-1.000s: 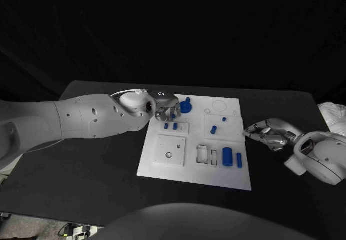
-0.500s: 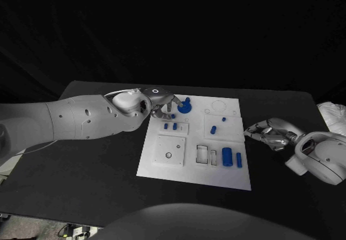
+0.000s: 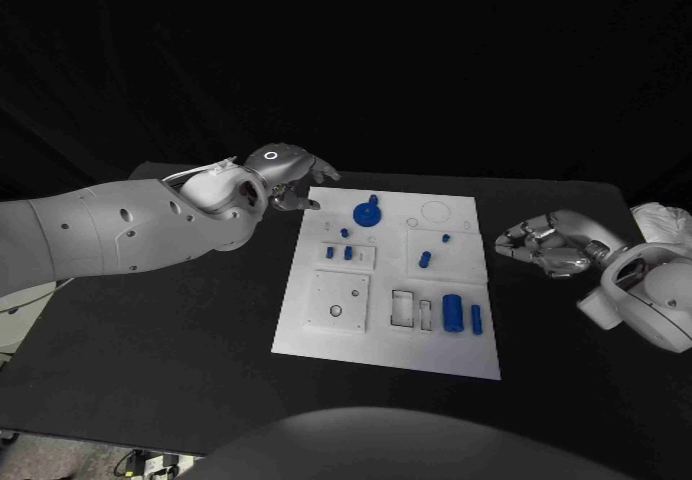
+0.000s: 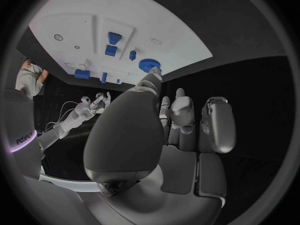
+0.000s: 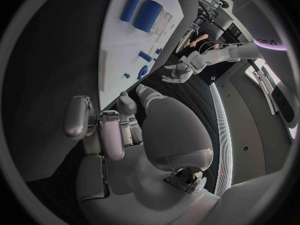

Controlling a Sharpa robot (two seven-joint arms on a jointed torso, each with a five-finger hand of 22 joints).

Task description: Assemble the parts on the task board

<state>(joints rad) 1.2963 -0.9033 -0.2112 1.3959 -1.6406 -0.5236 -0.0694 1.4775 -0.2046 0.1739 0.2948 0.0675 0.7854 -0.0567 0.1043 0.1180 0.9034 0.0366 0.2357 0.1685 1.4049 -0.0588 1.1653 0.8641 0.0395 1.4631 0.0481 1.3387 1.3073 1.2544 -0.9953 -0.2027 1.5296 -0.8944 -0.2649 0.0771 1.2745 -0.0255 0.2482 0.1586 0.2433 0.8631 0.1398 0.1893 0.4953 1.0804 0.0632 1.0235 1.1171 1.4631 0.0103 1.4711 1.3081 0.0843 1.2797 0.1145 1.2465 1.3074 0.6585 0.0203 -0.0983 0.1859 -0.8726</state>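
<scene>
The white task board (image 3: pixel 378 330) lies mid-table. A round blue part with a knob (image 3: pixel 368 212) sits near its far left corner, and small blue pegs (image 3: pixel 339 252) stand just in front of it. A thick blue cylinder (image 3: pixel 453 312) and a slim one (image 3: pixel 477 319) lie near the right front. My left hand (image 3: pixel 294 178) hovers beyond the board's far left corner with its fingers spread, holding nothing. The left wrist view has its thumb tip overlapping the round part's edge. My right hand (image 3: pixel 545 246) stays right of the board, fingers curled in around nothing.
The black table (image 3: pixel 173 330) stretches wide on the left of the board. A pale cloth-like thing (image 3: pixel 666 222) lies at the table's far right edge, behind my right arm. Several white recesses (image 3: pixel 411 308) are sunk into the board's front half.
My left hand has lifted off the round blue part and drawn back to the far left, off the board. The part stays in place. My right hand has shifted slightly farther back.
</scene>
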